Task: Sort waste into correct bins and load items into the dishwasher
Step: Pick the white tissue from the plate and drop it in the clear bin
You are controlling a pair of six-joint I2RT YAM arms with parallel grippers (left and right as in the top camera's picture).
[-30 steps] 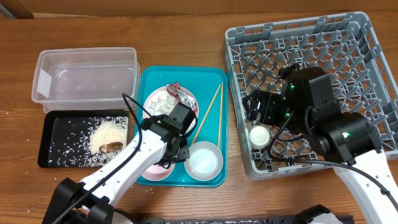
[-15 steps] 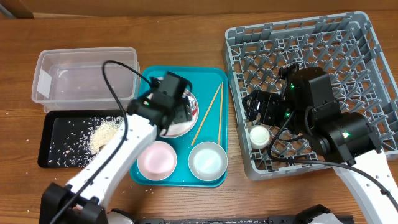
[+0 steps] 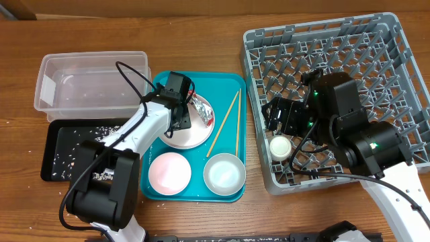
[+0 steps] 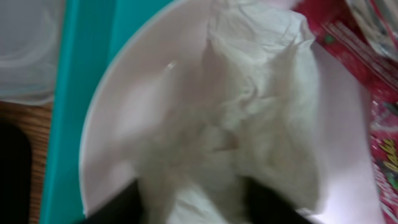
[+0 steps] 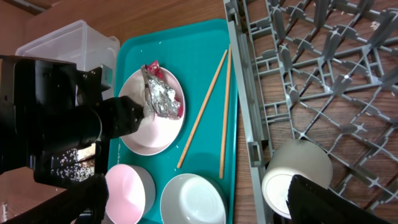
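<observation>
Print on the wrapper (image 4: pixel 382 146) is blurred, unreadable.

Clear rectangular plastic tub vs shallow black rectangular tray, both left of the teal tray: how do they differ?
The clear rectangular plastic tub is see-through; the shallow black rectangular tray is opaque. The tub has tall walls, the tray low ones. The tub shows no waste; the tray holds scattered whitish rice grains. Both are rectangular, of similar footprint, and sit left of the teal tray.
</observation>
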